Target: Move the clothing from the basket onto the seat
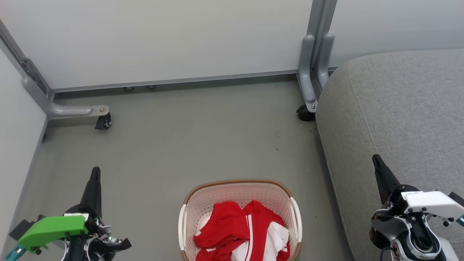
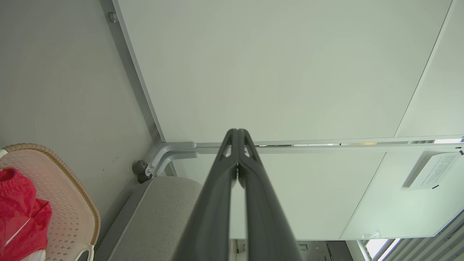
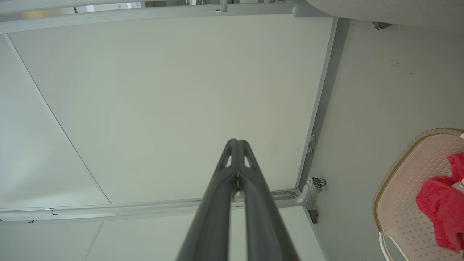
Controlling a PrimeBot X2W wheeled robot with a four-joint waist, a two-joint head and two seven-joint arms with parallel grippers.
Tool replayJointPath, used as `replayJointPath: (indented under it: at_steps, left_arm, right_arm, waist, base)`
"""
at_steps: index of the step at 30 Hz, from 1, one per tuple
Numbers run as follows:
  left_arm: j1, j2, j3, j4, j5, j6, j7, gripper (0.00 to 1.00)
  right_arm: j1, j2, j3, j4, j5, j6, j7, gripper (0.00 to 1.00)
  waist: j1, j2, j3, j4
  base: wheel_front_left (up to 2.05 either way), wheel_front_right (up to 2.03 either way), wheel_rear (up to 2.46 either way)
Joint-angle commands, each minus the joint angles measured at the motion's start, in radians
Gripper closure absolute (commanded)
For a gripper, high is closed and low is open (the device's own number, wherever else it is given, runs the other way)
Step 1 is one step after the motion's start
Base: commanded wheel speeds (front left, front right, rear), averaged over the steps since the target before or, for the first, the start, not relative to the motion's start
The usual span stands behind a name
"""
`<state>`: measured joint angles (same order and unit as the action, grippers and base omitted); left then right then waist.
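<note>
Red clothing (image 1: 243,232) with white panels and stripes lies bunched in the cream basket (image 1: 203,203) on the floor at the bottom middle. The grey seat (image 1: 398,108) fills the right side. My left gripper (image 1: 95,170) stands shut at the lower left, well left of the basket, holding nothing. Over the seat's left edge, my right gripper (image 1: 375,158) is shut and empty. The left wrist view shows its shut fingers (image 2: 237,131), the basket (image 2: 72,203), the clothing (image 2: 21,214) and the seat (image 2: 159,214). The right wrist view shows shut fingers (image 3: 237,141), the basket (image 3: 402,203) and the clothing (image 3: 440,199).
Pale partition panels (image 1: 163,40) on grey metal frames close off the back and left. Their feet carry castor wheels at the left (image 1: 103,122) and beside the seat's corner (image 1: 305,113). Grey floor (image 1: 203,137) stretches between the panels and the basket.
</note>
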<state>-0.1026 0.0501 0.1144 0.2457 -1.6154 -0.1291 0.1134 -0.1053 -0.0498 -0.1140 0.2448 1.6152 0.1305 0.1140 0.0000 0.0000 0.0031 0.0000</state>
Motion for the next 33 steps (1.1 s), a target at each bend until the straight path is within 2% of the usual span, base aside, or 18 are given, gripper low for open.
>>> replayJointPath:
  at_steps: [1, 33]
  left_arm:
    - [-0.017, 0.001, 0.000, 0.000, 0.007, -0.006, 0.002, 1.00]
    - [-0.017, 0.001, 0.000, 0.000, 0.007, -0.006, 0.002, 1.00]
  right_arm:
    - [-0.010, -0.002, 0.000, 0.001, -0.007, 0.000, 0.001, 1.00]
    - [-0.010, -0.002, 0.000, 0.001, -0.007, 0.000, 0.001, 1.00]
  waist:
    - [0.0000, 0.0000, 0.000, 0.000]
    - [0.0000, 0.0000, 0.000, 0.000]
  base:
    - [0.00, 0.00, 0.00]
    - [0.00, 0.00, 0.00]
